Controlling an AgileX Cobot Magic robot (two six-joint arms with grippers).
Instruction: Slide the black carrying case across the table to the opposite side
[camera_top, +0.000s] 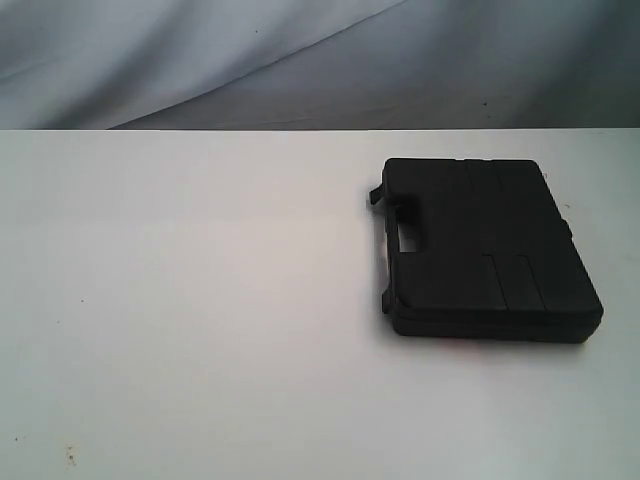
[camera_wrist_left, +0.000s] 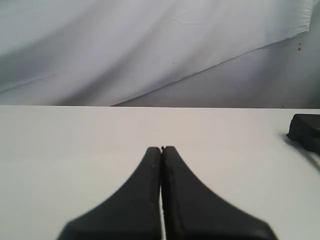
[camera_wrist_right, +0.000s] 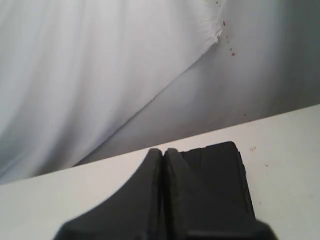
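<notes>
The white table is stretching wide ahead of both grippers. The case is lying flat just beyond the right gripper, whose jaws are pressing together on nothing. It is sitting well apart from the left gripper, likewise closed and empty. The case is looking rigid and smooth-bottomed, so it is probably sliding easily but pivoting if pushed off-centre. A low, centred push on the long wall opposite the handle cut-out seems best.
</notes>
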